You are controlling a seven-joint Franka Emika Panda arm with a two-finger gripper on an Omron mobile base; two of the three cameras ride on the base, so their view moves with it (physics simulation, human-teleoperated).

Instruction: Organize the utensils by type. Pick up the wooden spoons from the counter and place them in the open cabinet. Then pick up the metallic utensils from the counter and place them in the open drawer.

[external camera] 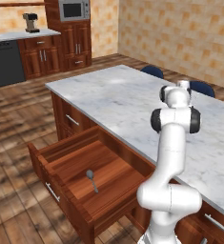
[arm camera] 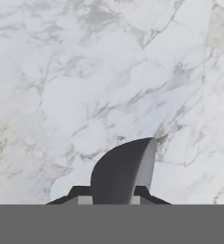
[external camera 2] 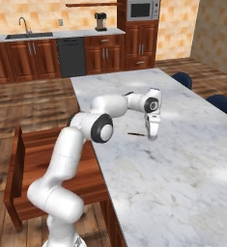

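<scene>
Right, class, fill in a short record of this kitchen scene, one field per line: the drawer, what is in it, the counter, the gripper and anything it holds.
drawer: pulled open, below the counter edge
in drawer: one metal utensil, lying flat on the bottom
counter: white veined marble
gripper: low over the counter, shut on a second utensil
second utensil: grey head between the fingertips, thin dark handle sticking out sideways
lifted off the counter: cannot tell
</scene>
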